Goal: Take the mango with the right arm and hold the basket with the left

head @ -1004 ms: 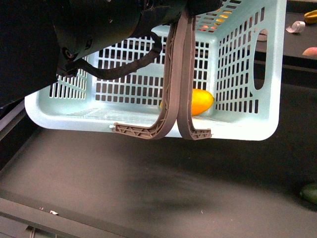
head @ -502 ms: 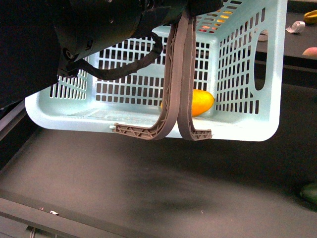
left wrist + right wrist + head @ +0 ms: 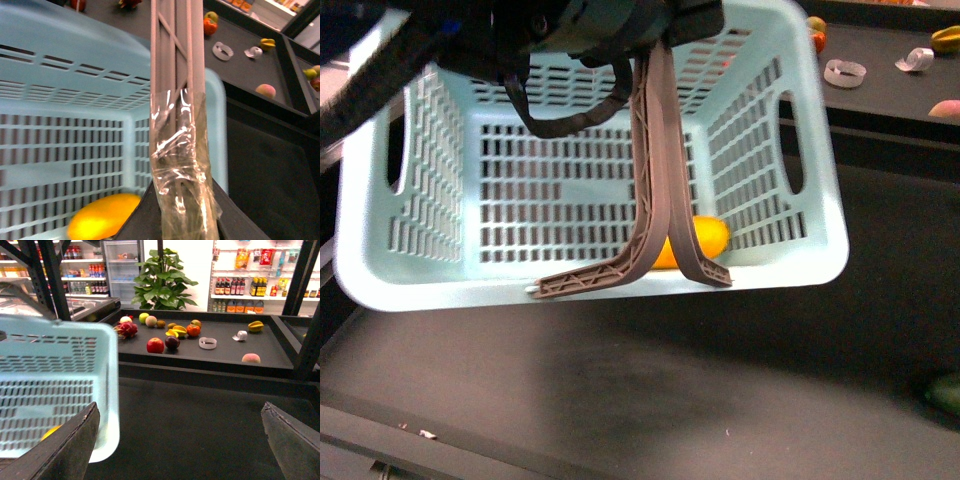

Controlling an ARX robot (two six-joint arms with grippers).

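The pale blue basket (image 3: 570,180) hangs in the air above the black table, tilted so its inside faces me. The mango (image 3: 708,238) lies inside it at the low corner behind the handles. It also shows in the left wrist view (image 3: 102,222) and the right wrist view (image 3: 50,432). My left gripper (image 3: 182,220) is shut on the two grey-brown handles (image 3: 655,170), where clear tape wraps them. The left arm (image 3: 570,25) fills the top of the front view. My right gripper (image 3: 182,440) is open and empty, beside the basket (image 3: 50,390) and above the table.
A dark green fruit (image 3: 945,392) lies on the black table (image 3: 620,390) at the right edge. The raised shelf behind holds several fruits (image 3: 172,335), a star fruit (image 3: 255,326), a peach (image 3: 250,358) and a tape roll (image 3: 207,343).
The basket has swung to the left and tipped, so more of its inside and left wall shows. The mango has moved a little left with it.
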